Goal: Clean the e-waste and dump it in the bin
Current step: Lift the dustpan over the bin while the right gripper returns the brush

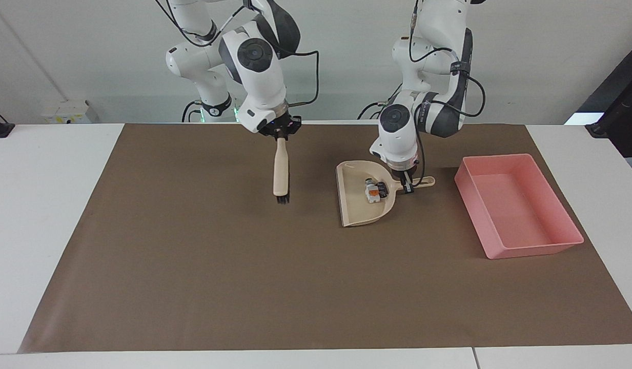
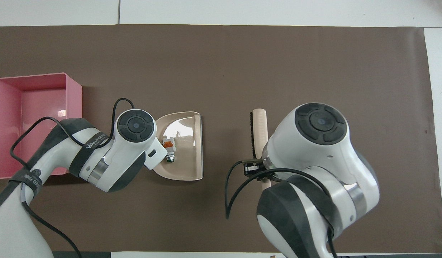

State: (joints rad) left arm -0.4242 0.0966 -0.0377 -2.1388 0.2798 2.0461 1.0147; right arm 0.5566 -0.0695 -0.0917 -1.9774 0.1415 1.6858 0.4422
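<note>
The beige dustpan (image 1: pixel 359 210) sits low at the brown mat, beside the pink bin (image 1: pixel 521 250). Inside it lie the e-waste scraps: a white-grey block with orange marks (image 1: pixel 370 191) and a dark piece (image 1: pixel 381 188). My left gripper (image 1: pixel 408 184) is shut on the dustpan's handle (image 1: pixel 423 181). My right gripper (image 1: pixel 280 132) is shut on the handle of a beige brush (image 1: pixel 280 169), which hangs bristles down over the bare mat. In the overhead view the dustpan (image 2: pixel 186 161), the white-grey block (image 2: pixel 168 143), the brush (image 2: pixel 258 129) and the bin (image 2: pixel 74 107) show; the left gripper is hidden under its arm.
The brown mat (image 1: pixel 218 266) covers most of the white table. The bin stands at the left arm's end of the mat and holds nothing.
</note>
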